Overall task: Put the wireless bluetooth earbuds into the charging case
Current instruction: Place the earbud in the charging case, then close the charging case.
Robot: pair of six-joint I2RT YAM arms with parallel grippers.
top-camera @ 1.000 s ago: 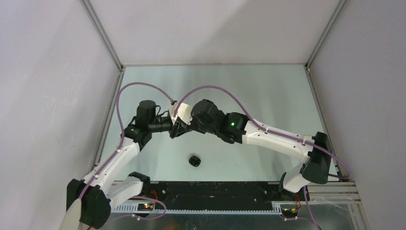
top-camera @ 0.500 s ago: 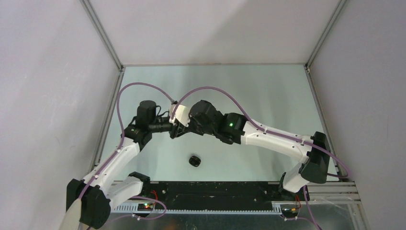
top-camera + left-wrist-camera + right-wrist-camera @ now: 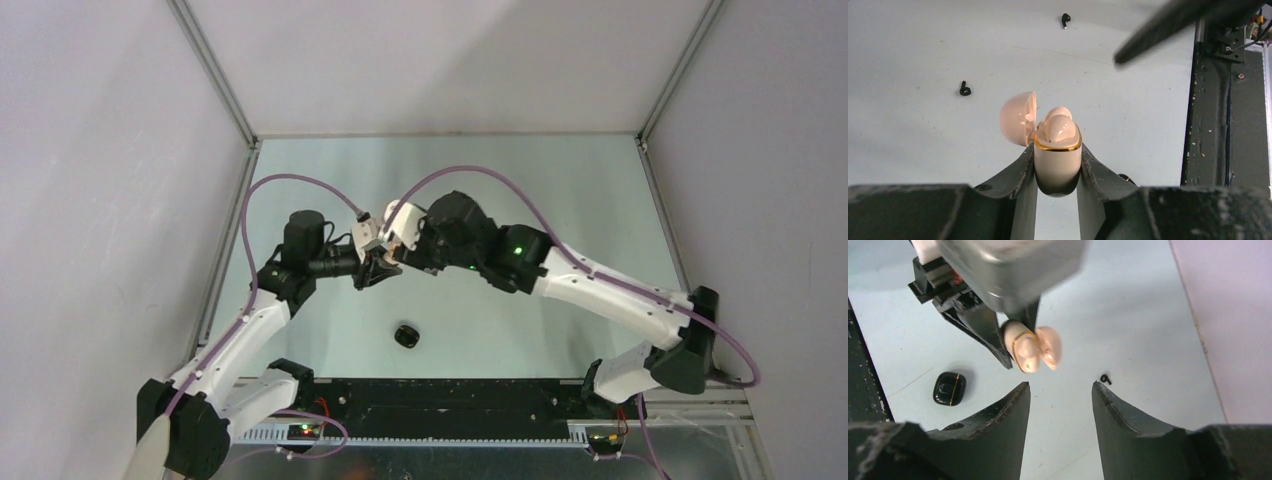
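Observation:
My left gripper (image 3: 1057, 172) is shut on a cream charging case (image 3: 1057, 160) with a gold rim, holding it above the table with its lid (image 3: 1019, 117) open. Cream-white earbuds (image 3: 1060, 125) sit in its top. The case also shows in the right wrist view (image 3: 1030, 349). My right gripper (image 3: 1060, 387) is open and empty, just above and apart from the case. Two black earbuds (image 3: 964, 89) (image 3: 1065, 20) lie loose on the table; one also shows in the right wrist view (image 3: 1105, 379).
A shut black charging case (image 3: 406, 335) (image 3: 949, 388) lies on the table near the front edge. The black front rail (image 3: 440, 395) runs along the near side. Grey walls enclose the table (image 3: 560, 190) on three sides.
My right arm has risen a little, still close to the cream case. My left gripper and the case have stayed in place.

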